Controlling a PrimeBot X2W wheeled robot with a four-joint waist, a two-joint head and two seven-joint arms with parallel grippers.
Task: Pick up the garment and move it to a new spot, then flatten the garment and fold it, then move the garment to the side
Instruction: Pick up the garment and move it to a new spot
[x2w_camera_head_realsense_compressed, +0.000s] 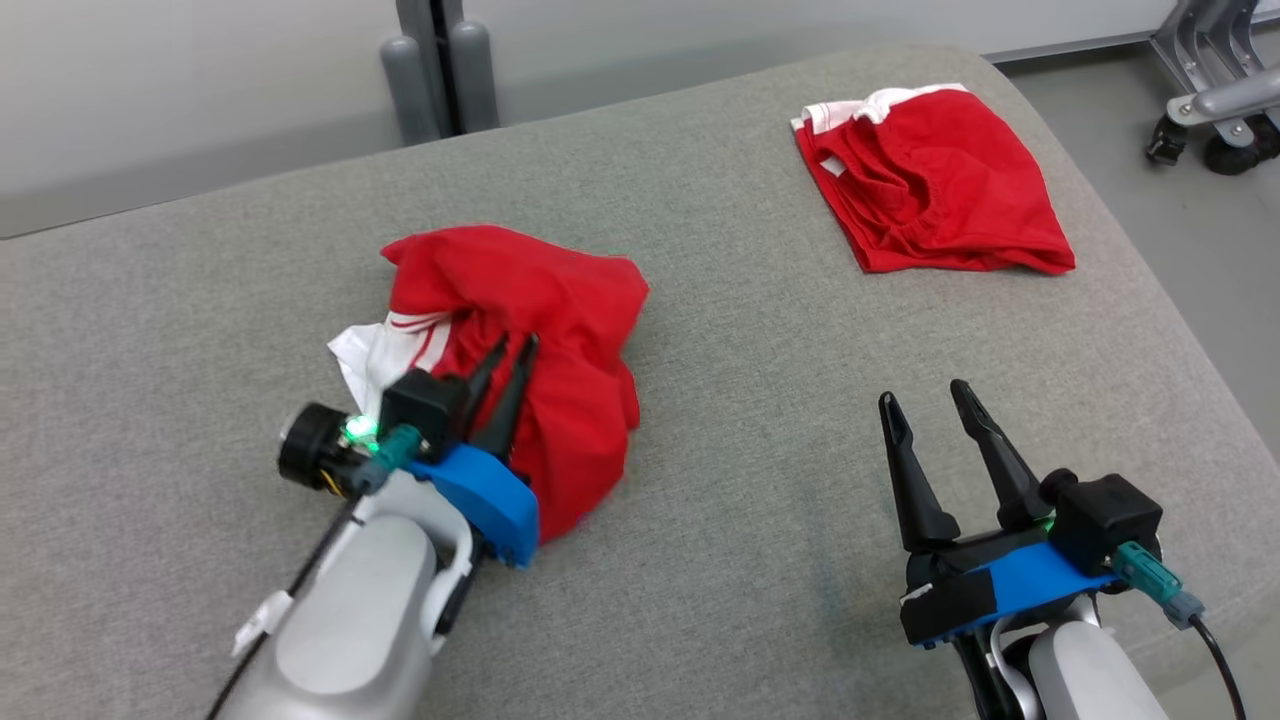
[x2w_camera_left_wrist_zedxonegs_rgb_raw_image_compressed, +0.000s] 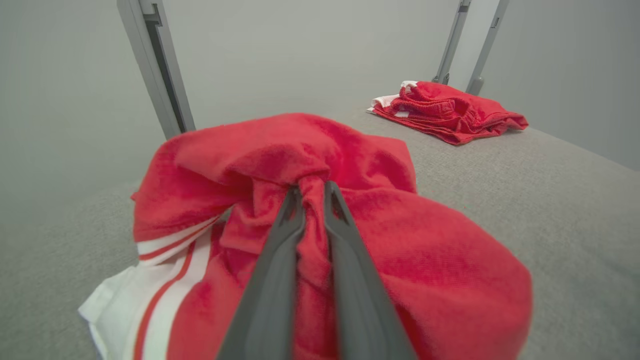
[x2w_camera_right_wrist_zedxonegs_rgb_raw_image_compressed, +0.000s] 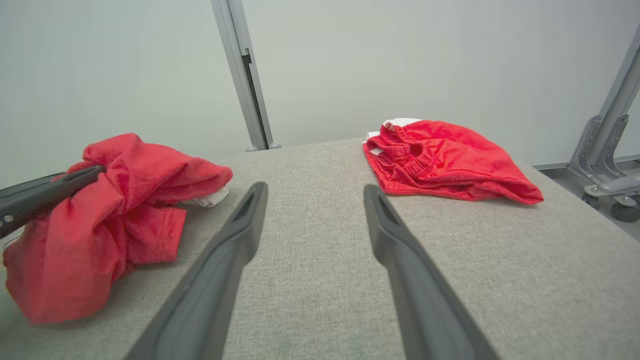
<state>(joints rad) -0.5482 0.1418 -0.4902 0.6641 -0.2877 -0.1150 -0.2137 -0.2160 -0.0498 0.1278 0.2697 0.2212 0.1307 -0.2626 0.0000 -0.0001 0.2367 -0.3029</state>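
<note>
L gripper (x2w_camera_head_realsense_compressed: 513, 345) was nearly closed, its two dark fingers pinching a bunched fold of the red garment (x2w_camera_head_realsense_compressed: 560, 290) btwn them. In the L wrist view the cloth was gathered tight at the tips. The garment was a crumpled heap w/ a white, red-striped panel poking out at its 8 o'clock side. It sat on the grey padded surface (x2w_camera_head_realsense_compressed: 760, 420), approx 9 o'clock from the middle of the head view. Couldn't tell if the heap was partly lifted; in the R wrist view its lower edge looked to touch the surface. R gripper (x2w_camera_head_realsense_compressed: 925, 395) was at 5 o'clock, fingers spread wide w/ nothing btwn them, over bare surface and well apart from the heap. A second red garment (x2w_camera_head_realsense_compressed: 940, 180) w/ white trim lay flattish at 1 o'clock, near the far edge. Beyond that edge, at 2 o'clock, a wheeled metal frame (x2w_camera_head_realsense_compressed: 1215, 110) stood on the floor.
</note>
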